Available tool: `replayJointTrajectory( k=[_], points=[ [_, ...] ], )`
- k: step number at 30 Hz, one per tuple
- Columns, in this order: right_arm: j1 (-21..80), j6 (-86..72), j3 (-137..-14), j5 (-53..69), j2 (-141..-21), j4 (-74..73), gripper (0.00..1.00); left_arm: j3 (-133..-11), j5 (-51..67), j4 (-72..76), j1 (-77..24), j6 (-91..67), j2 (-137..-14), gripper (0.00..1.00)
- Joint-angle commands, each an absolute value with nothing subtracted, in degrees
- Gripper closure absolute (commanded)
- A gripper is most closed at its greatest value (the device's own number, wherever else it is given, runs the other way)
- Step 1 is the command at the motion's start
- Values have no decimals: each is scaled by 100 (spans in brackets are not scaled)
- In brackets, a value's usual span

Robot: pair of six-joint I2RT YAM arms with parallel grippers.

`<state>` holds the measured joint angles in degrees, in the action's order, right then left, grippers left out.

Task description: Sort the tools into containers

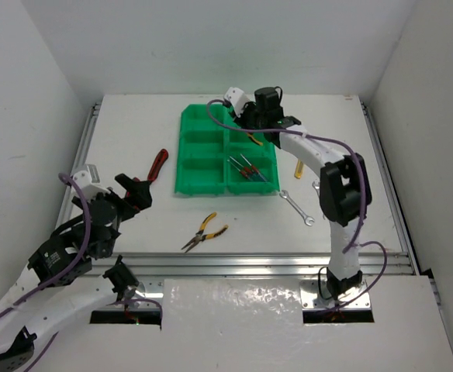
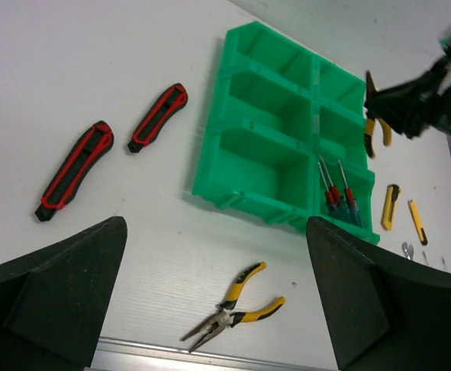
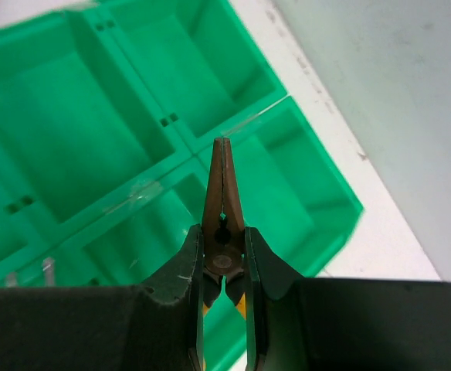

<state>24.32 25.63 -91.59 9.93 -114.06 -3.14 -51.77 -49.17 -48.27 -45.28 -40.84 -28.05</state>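
Note:
The green six-bin tray (image 1: 199,155) sits mid-table and also shows in the left wrist view (image 2: 245,166) and the right wrist view (image 3: 326,154). My right gripper (image 1: 251,124) (image 3: 224,255) is shut on yellow-handled pliers (image 3: 223,185), held nose-out above the tray's right column. Blue-and-red screwdrivers (image 1: 248,168) (image 2: 340,199) lie in the near right bin. My left gripper (image 1: 139,194) (image 2: 216,232) is open and empty, above the table left of the tray. Another pair of yellow pliers (image 1: 205,231) (image 2: 233,308) lies near the front edge.
Two red-and-black knives (image 2: 75,170) (image 2: 157,117) lie left of the tray; one shows in the top view (image 1: 158,165). Yellow knives (image 2: 390,206) (image 2: 417,220) and a silver wrench (image 1: 296,208) lie right of the tray. A metal rail (image 1: 250,260) borders the front.

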Motion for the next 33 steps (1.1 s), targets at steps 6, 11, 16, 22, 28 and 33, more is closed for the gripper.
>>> replayJointTrajectory(
  k=[6, 11, 16, 22, 28, 33],
  points=[
    [2312, 3041, -10240, 1617, -12305, -571, 83, -5177, -4553, -4342, -4465, -3630, -3164, 0],
    [2320, 2901, -9932, 1512, -11744, -658, 19, -5159, -4474, -4263, -4395, -3568, -3199, 0],
    [3108, 2470, -9012, 1188, -10289, -1186, 1, -5220, -4684, -4464, -4053, -3900, -3155, 0],
    [4347, 2890, -6918, 2611, -9413, -1835, 6, -5616, -5677, -5799, -3305, -5463, -2918, 0],
    [5475, 3392, -7346, 2241, -10370, -2406, 16, -5528, -5801, -5757, -3287, -5467, -2286, 0],
    [5844, 3849, -8225, 1890, -11275, -2935, 22, -5493, -5748, -5705, -3287, -5406, -2180, 0]
  ],
)
